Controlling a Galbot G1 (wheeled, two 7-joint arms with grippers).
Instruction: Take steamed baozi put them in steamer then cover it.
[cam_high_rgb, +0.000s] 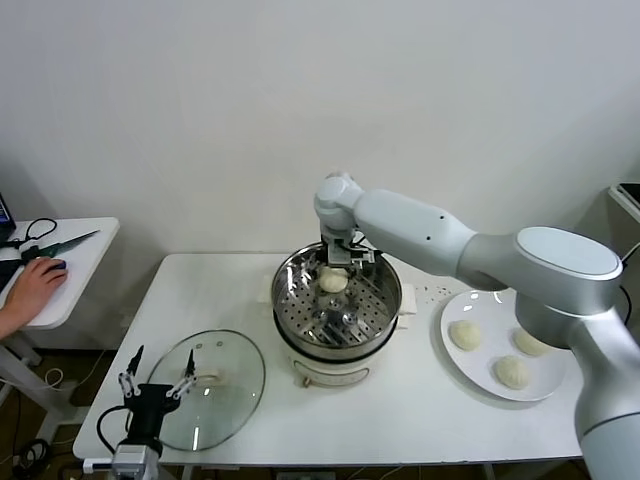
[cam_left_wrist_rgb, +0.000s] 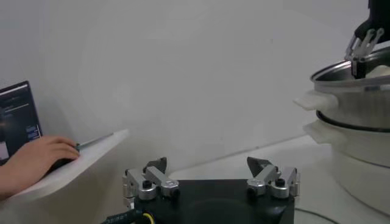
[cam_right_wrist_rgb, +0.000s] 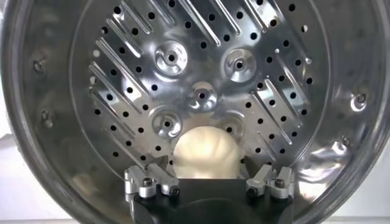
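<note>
Left gripper waits at the table's near edge, fingers spread wide, holding nothing, over the rim of the glass cover; right gripper reaches into the steamer, jaws parted around one baozi on its perforated floor; three baozi lie on a white plate at right.

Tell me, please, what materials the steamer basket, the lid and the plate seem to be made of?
The steamer looks like polished steel: mirror-bright walls and a perforated floor that reflects light. The lid, lying flat on the table, looks like clear glass, since the table shows through it, with a thin metal rim. The plate is smooth and glossy white, probably ceramic, though plastic cannot be ruled out.
</note>
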